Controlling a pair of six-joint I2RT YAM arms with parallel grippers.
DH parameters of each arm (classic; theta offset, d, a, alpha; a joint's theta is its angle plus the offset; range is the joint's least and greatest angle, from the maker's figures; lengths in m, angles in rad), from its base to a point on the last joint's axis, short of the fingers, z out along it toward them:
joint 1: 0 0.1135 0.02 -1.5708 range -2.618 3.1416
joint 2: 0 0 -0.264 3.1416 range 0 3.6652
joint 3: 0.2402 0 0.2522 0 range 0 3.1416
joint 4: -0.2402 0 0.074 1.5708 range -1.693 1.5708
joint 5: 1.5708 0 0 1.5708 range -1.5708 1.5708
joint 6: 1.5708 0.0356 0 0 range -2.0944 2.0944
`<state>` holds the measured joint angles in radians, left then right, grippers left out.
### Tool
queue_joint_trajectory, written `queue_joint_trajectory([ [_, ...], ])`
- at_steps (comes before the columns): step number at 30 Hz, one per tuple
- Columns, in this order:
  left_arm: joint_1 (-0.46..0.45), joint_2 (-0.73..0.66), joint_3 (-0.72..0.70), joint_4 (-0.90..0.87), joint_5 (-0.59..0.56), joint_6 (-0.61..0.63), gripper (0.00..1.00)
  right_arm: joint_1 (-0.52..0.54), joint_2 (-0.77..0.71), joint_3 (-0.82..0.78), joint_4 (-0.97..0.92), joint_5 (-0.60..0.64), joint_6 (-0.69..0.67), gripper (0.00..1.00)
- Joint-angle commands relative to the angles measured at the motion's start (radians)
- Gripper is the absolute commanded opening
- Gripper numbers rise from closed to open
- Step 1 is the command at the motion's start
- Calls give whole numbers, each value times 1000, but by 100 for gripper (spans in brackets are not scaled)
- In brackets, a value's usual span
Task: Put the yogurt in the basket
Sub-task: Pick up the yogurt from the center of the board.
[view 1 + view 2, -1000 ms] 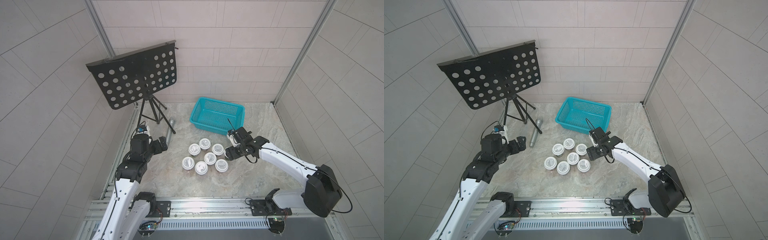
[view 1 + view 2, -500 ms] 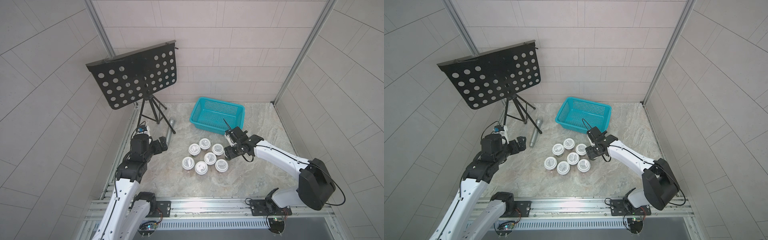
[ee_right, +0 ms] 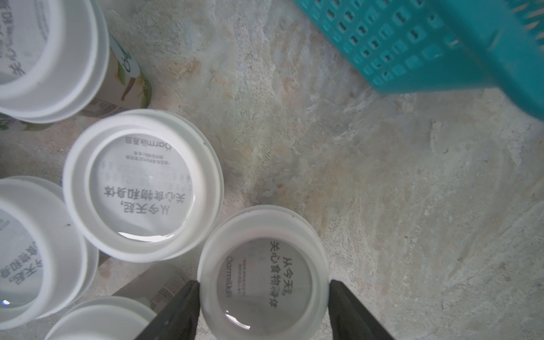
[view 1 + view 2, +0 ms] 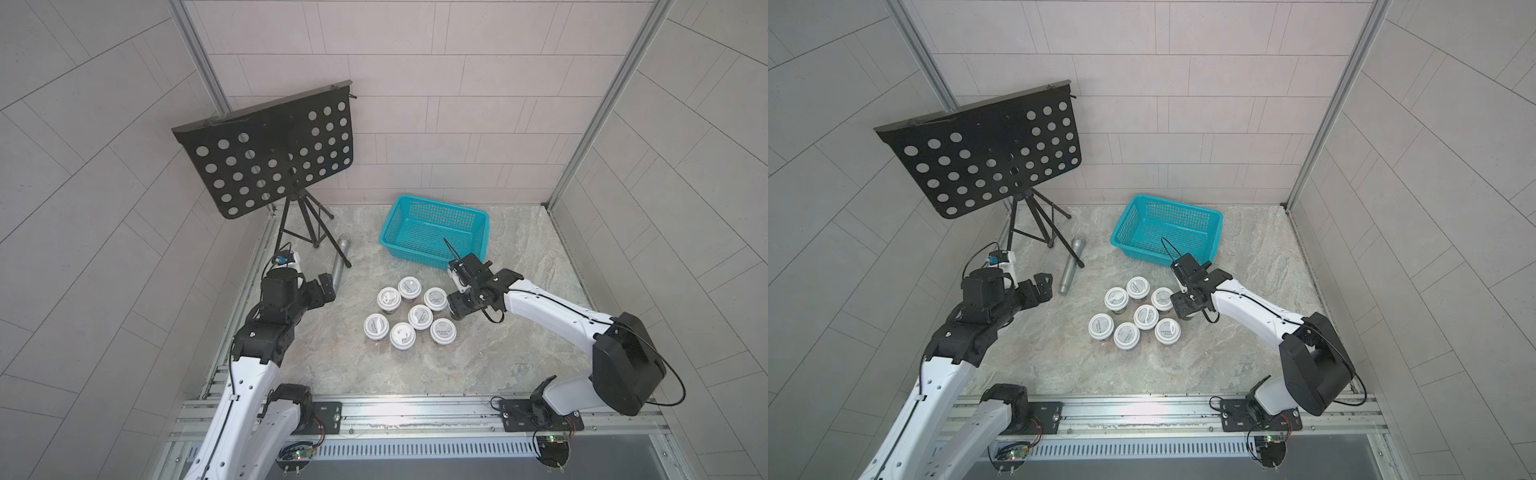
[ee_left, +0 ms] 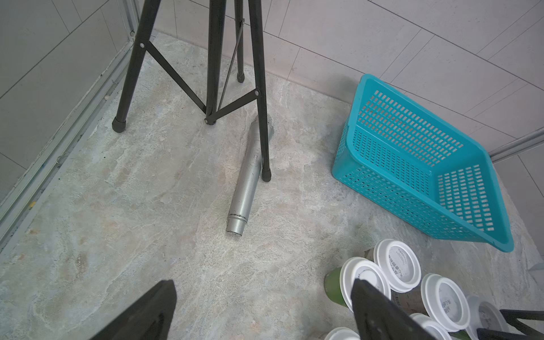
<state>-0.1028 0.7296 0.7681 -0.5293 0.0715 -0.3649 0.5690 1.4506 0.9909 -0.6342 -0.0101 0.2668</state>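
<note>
In both top views, seven yogurt cups point(image 4: 420, 316) stand bunched at the frame's centre. All are outside the teal basket point(image 4: 424, 230), which sits empty just above them. The right gripper point(image 4: 456, 306) is down at the cluster's right edge, hiding an eighth cup. The left gripper point(image 4: 326, 289) hangs left of centre, spread wide and holding nothing, near the grey cylinder point(image 4: 341, 262) beside the music stand point(image 4: 270, 162).

The left wrist view confirms this. Its dark fingers point(image 5: 153, 309) frame only bare floor, with the cups at lower right and the basket at upper right.

In the right wrist view, one yogurt cup point(image 3: 263, 273) sits at lower centre with a black finger against each side of its lid rim. The gripper is clamped on it, though how firmly cannot be told.

The neighbouring cup point(image 3: 144, 185) nearly touches the clamped one, and one finger is beside another cup at lower left. A lift could therefore drag or tip the neighbour. A hold so high on the lid might also slip, and the basket's near wall must be cleared on the way in.

Compared with a second ago, the right arm has slid slightly left at the cluster's edge. The cups, the basket and the left arm are unchanged.
</note>
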Motion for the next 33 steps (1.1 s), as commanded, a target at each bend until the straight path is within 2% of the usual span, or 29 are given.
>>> queue_joint_trajectory([
  [1, 5, -4, -9, -1, 4, 14, 100, 5, 20, 8, -15, 29, 8, 71],
  [22, 5, -7, -10, -5, 4, 14, 100, 6, 53, -32, -1, 35, 22, 74],
  [27, 6, -7, -10, -6, 4, 13, 100, 6, 50, -36, 1, 38, 25, 66],
  [33, 6, -7, -10, -6, 2, 14, 100, 6, 18, -36, -4, 61, 28, 65],
])
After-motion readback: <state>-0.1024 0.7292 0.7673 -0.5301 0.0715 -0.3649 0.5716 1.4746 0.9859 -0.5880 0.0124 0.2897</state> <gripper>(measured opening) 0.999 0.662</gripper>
